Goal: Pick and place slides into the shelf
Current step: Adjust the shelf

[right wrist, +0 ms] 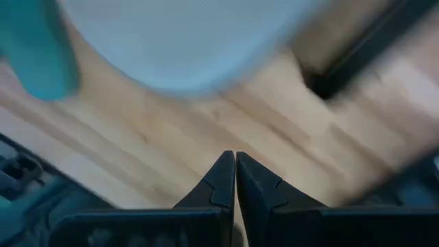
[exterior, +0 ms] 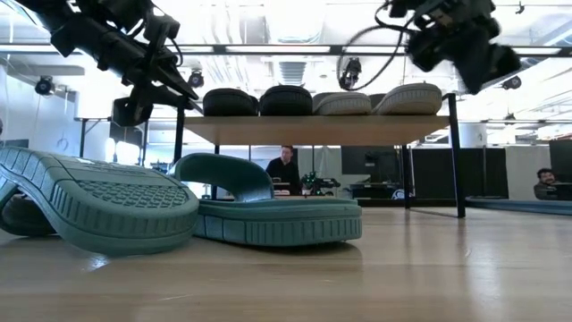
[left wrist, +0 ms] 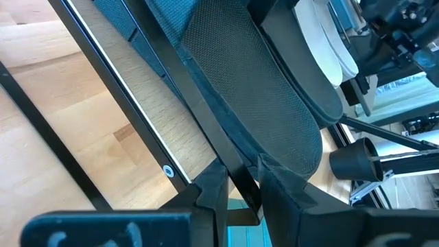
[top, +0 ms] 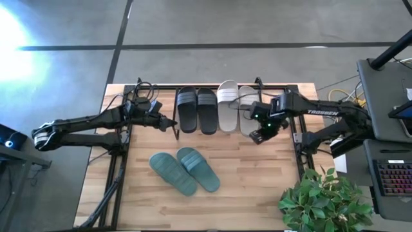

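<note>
The black slides [top: 197, 109] and the white slides [top: 235, 106] lie side by side on the shelf [exterior: 313, 130], soles down on its board. The teal slides [top: 185, 170] lie on the table in front of it; in the low view one [exterior: 268, 210] sits flat and the other [exterior: 98, 201] is tipped, showing its sole. My left gripper [top: 172, 122] hovers at the shelf's left near corner beside the black slides. It is narrowly open, with the shelf's black rail [left wrist: 206, 147] running between its fingers [left wrist: 241, 171]; I cannot tell whether it touches the rail. My right gripper [top: 257, 135] is shut [right wrist: 235, 156], above the table by the white slides' near ends.
A potted plant [top: 325, 200] stands at the table's near right corner. A keyboard and equipment [top: 393, 177] sit off the table's right edge. Black frame rails [top: 116, 167] run along the table's left side. People [exterior: 286, 170] sit in the room beyond.
</note>
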